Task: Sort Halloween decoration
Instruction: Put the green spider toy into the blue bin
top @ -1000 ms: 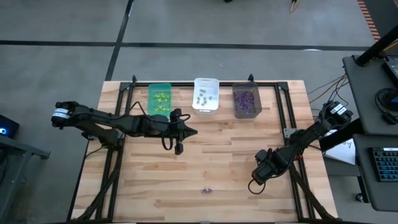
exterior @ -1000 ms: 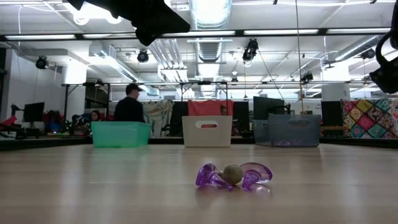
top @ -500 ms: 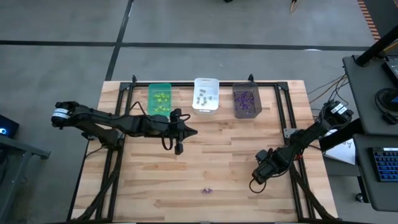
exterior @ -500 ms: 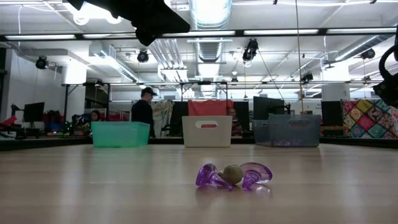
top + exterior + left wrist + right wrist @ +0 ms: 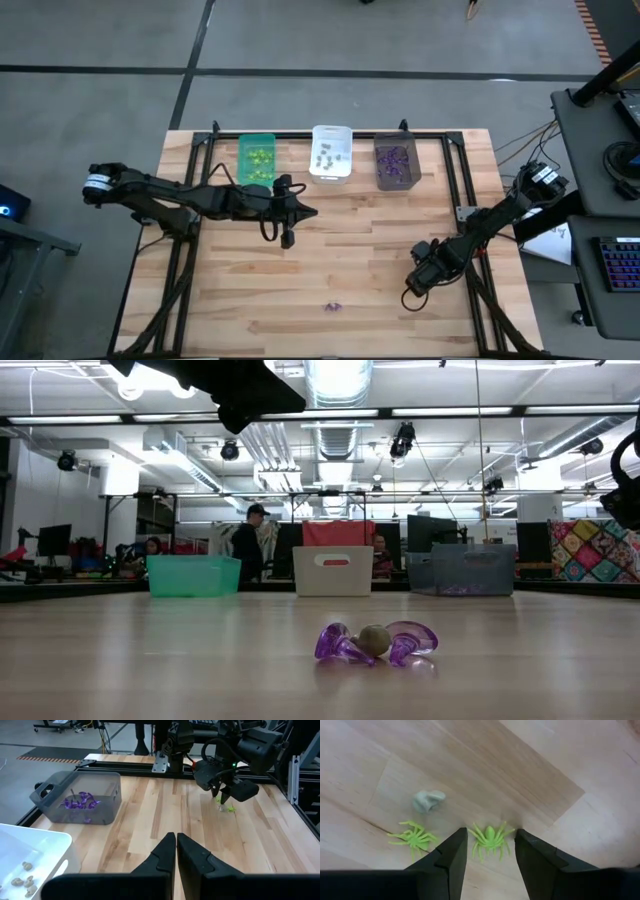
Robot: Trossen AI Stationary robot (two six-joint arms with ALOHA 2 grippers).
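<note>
Wooden slatted table (image 5: 350, 260) nearly sorted, bins along the far edge already filled; right gripper (image 5: 487, 851), fingers apart, straddles a yellow-green plastic spider (image 5: 490, 838) beside another spider (image 5: 412, 838) and grey trinket (image 5: 429, 800), purple trinket (image 5: 375, 642) remaining near the front edge, left gripper (image 5: 176, 851) closed, idle.

Two yellow-green spiders (image 5: 490, 840) and a greyish trinket (image 5: 429, 801) lie flat on wood.

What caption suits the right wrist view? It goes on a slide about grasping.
Right gripper, fingers open, straddles a yellow-green spider; a second spider and a greyish trinket lie beside it on the wooden table.
</note>
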